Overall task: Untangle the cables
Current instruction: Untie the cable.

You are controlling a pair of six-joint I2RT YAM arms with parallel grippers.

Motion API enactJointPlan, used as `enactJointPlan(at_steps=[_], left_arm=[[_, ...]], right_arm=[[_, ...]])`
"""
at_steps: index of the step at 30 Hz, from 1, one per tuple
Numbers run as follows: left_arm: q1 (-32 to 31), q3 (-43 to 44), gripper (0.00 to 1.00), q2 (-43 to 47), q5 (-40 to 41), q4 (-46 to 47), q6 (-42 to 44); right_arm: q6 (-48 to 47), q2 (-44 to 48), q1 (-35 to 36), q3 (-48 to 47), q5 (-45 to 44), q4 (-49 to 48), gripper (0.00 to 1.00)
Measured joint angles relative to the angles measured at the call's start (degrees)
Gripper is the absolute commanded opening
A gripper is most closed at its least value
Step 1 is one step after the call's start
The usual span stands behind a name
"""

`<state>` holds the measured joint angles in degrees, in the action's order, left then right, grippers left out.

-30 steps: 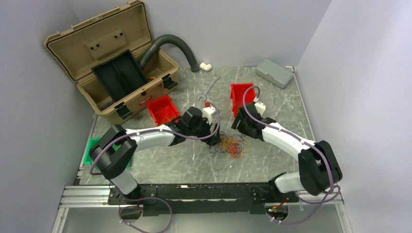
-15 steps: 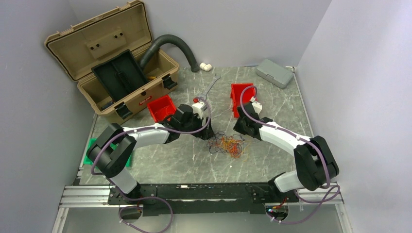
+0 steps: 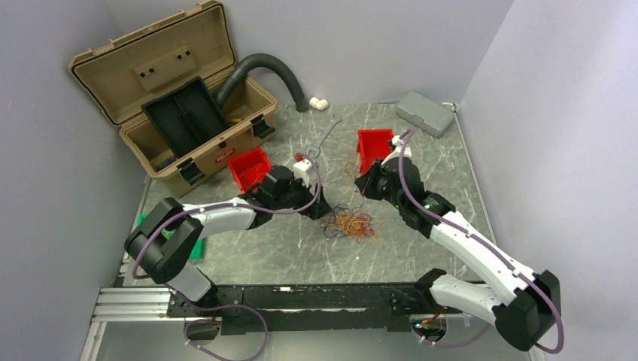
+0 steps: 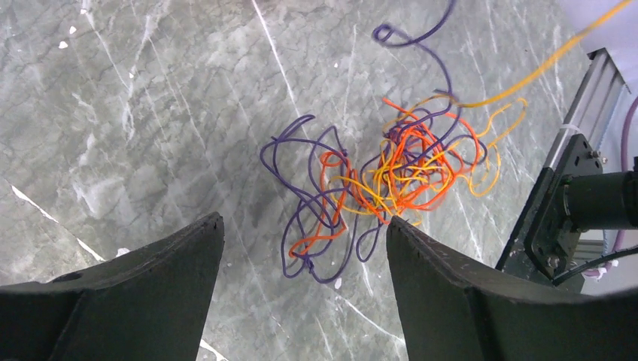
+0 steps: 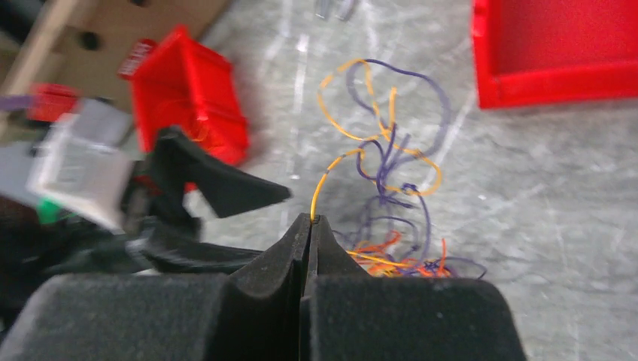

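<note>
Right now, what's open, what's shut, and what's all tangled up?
toolbox, lid open.
grey case, shut.
cables, tangled in a heap, one yellow strand drawn out.
left end effector, open above the cables, holding nothing.
right end effector, shut on a yellow strand of the cables.

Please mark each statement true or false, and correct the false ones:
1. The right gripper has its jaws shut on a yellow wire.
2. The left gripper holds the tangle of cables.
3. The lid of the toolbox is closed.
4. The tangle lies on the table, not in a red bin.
1. True. The right gripper has its jaws shut on a yellow wire that leads down to the cables.
2. False. The left gripper has its jaws open near the tangle and holds nothing.
3. False. The toolbox is open, lid up.
4. True. The cables lie on the table, outside the red bin by the toolbox and the other red bin.
</note>
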<state>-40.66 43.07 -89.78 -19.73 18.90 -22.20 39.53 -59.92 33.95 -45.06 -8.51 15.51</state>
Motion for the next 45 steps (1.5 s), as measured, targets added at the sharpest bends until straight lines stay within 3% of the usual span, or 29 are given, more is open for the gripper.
enactJointPlan(at_steps=[13,23,34,45], left_arm=[[0.0,-8.68,0.83,9.44,-1.05,11.47,0.33],[0.0,-7.74,0.82,6.75,-5.25,13.64,0.46],[-0.39,4.63,0.83,-4.07,-7.41,2.36,1.25],[-1.57,13.46,0.83,-13.92,-7.52,-10.67,2.05]], right_arm=[[-0.33,7.72,0.02,-12.39,13.22,1.66,0.0],[1.51,8.46,0.02,-13.51,17.66,1.62,0.0],[1.84,9.16,0.02,-17.86,17.94,2.93,0.0],[-3.43,7.91,0.07,-35.89,13.0,8.24,0.0]])
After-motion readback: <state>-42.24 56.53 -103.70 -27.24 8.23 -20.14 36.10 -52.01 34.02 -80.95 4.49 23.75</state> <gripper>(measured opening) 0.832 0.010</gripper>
